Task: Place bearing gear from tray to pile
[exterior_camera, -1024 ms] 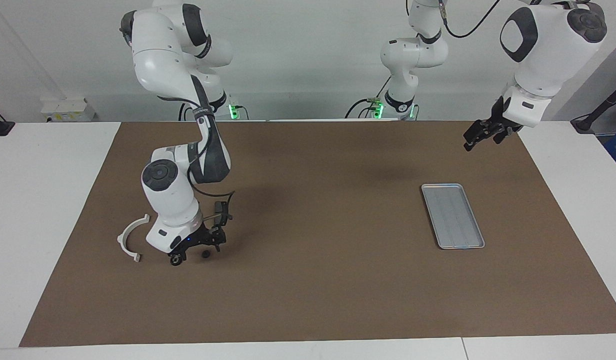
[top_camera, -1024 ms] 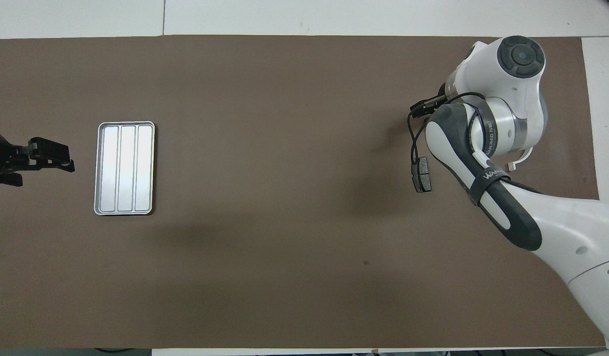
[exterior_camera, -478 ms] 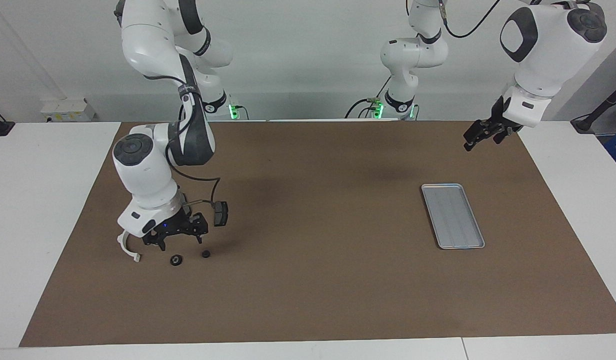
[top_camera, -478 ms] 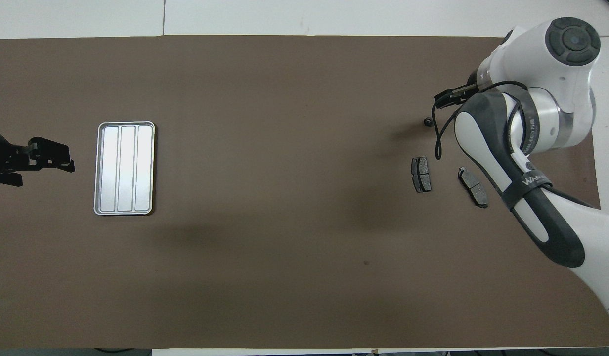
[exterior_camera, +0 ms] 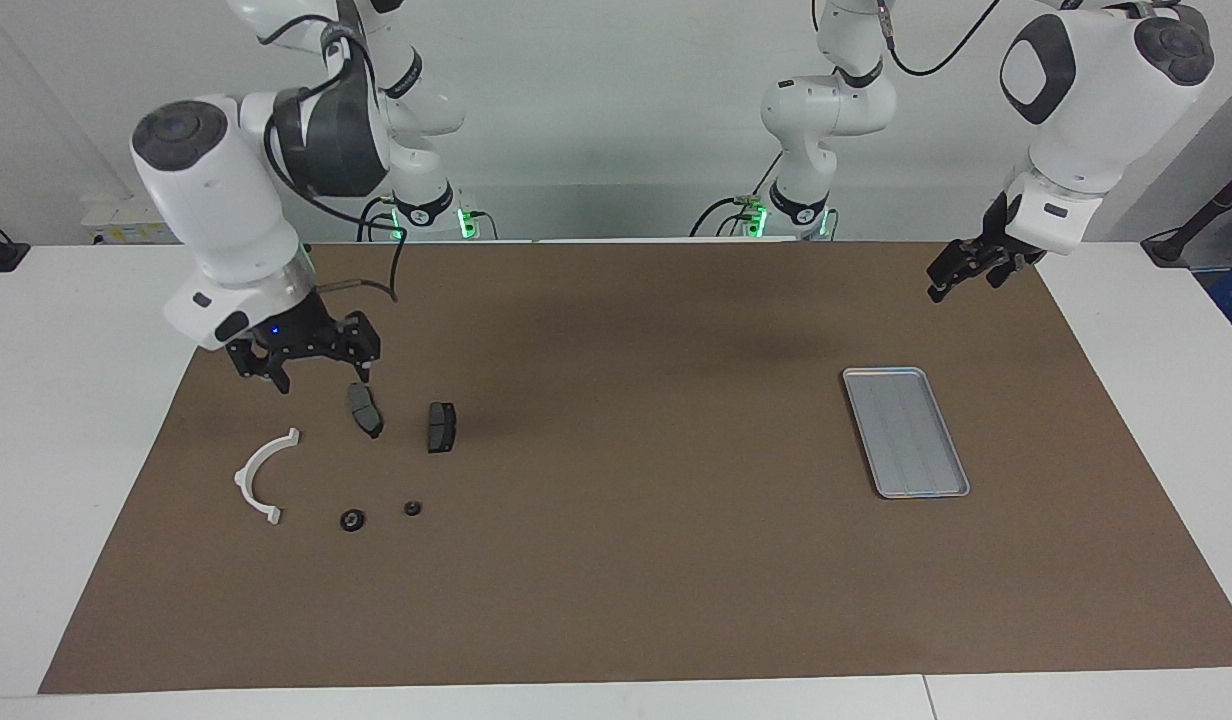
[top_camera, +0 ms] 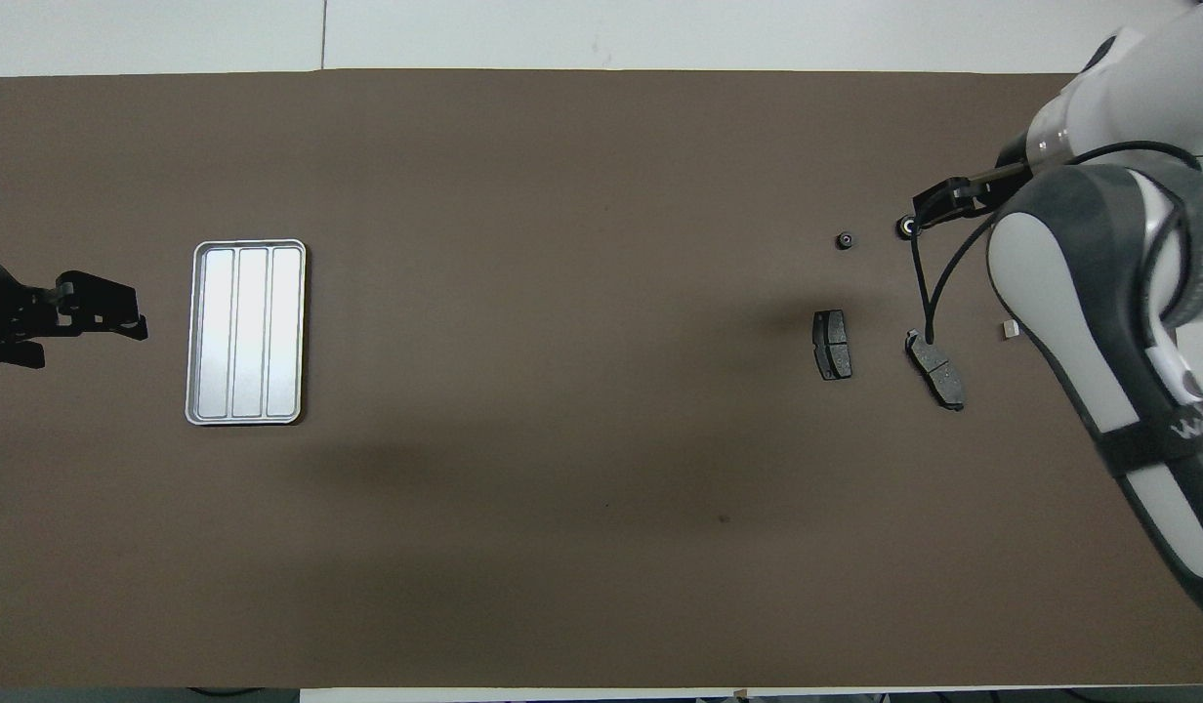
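Status entry, working from the robots' end of the table outward.

Left gripper (exterior_camera: 944,283) (top_camera: 123,325) is hanging over the brown mat (exterior_camera: 616,600) at the left arm's end; this arm is waiting. Its fingers are set apart.

Right gripper (exterior_camera: 318,378) is hovering above the mat at the right arm's end, over the edge of the pile that faces the robots. We are reading its fingers as spread apart, with nothing between them. One fingertip is showing just above the first brake pad (exterior_camera: 364,410) (top_camera: 935,369) in the facing view, clear of it.

The second brake pad (exterior_camera: 441,427) (top_camera: 832,344) is lying just beside the first, toward the table's middle. Both are resting flat on the mat, apart from each other.

The tray (exterior_camera: 881,440) (top_camera: 199,332) is sitting well apart from all this, at the left arm's end, with its grooves running away from the robots.

Farther out, the white bracket (exterior_camera: 244,480) is lying with its open side toward the table's middle.

The bearing gear (exterior_camera: 352,520) (top_camera: 903,227) is lying on the mat in the pile, near the bracket's farther tip. We are noting a small dark part (exterior_camera: 411,508) (top_camera: 843,240) near it, toward the table's middle. Neither is touching the other.
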Motion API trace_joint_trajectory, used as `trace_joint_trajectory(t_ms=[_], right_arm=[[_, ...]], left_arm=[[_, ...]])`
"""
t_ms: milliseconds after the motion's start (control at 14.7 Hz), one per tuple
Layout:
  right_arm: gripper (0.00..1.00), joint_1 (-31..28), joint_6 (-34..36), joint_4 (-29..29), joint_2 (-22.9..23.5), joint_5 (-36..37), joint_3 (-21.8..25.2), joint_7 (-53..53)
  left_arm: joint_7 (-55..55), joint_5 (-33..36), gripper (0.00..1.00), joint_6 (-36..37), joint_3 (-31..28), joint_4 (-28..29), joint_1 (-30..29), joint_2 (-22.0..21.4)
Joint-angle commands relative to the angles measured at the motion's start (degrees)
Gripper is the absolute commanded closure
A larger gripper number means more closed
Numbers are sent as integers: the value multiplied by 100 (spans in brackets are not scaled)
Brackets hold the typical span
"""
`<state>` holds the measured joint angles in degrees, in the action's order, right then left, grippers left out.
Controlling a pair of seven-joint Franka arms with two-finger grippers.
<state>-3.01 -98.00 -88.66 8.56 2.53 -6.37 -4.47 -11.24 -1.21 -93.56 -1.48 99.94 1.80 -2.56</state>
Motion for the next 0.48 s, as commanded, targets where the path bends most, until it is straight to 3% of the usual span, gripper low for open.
trace_joint_trajectory(t_ms=[0, 409], right_arm=[[0, -86, 569, -239, -669, -226, -14, -45], [0, 63, 1546, -319, -1295, -235, 373, 17]], left_arm=[[25, 24, 0, 83, 8, -10, -22, -78], [25, 24, 0, 83, 8, -10, -22, -78]])
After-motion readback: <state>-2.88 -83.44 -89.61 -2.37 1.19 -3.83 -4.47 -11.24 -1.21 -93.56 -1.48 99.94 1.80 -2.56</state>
